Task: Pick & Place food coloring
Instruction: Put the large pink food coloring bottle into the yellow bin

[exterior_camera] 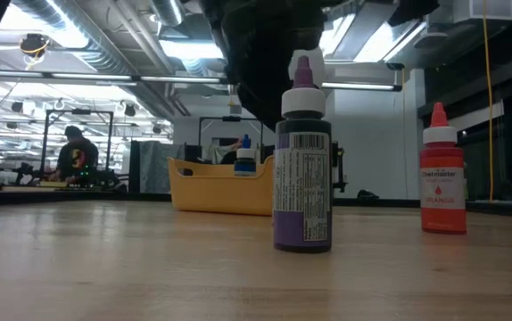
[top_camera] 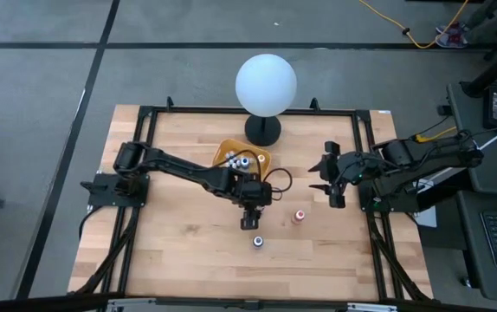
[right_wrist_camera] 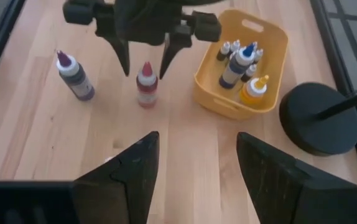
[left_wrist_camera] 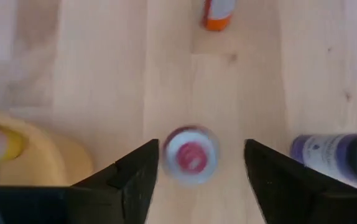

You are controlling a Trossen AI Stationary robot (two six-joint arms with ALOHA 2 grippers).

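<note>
A red food coloring bottle point(left_wrist_camera: 191, 155) stands upright on the wooden table, its white-and-red top seen from above in the left wrist view. My left gripper point(left_wrist_camera: 201, 148) is open above it, one finger on either side of the bottle's top point(right_wrist_camera: 146, 67) with a gap on both sides. A purple bottle point(top_camera: 257, 242) and an orange bottle point(top_camera: 299, 216) stand on their bases nearby. Several more bottles stand in the yellow tray point(top_camera: 231, 149). My right gripper point(top_camera: 331, 186) hovers open at the table's right, holding nothing.
A big white globe point(top_camera: 266, 82) on a black base point(top_camera: 263, 130) stands just behind the tray. A black frame point(top_camera: 145, 173) runs around the tabletop. Bare wood lies toward the near edge and the left. People work in the room beyond.
</note>
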